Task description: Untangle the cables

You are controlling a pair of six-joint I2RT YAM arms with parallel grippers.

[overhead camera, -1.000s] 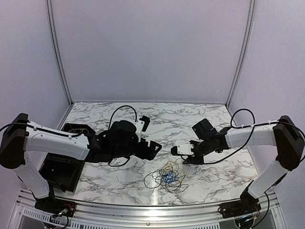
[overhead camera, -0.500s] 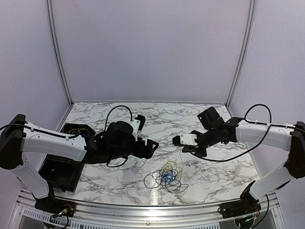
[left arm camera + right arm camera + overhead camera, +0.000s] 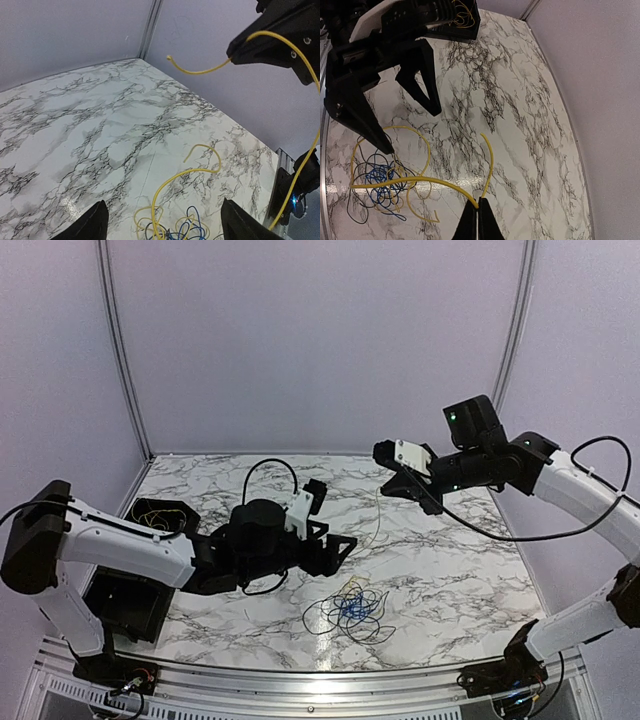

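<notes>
Basically, the right gripper (image 3: 388,483) is pinched fully closed on the yellow cable (image 3: 420,178) and held high over the table (image 3: 440,570). The strand runs down from it into the tangle (image 3: 350,612), probably to draw it clear of the blue cable (image 3: 377,182) and the black loops. The left gripper (image 3: 338,552) hovers well above the table behind the tangle, jaws wide apart and holding nothing, likely placed to pin the rest. The tangle lies on the table near the front edge, between the arms.
</notes>
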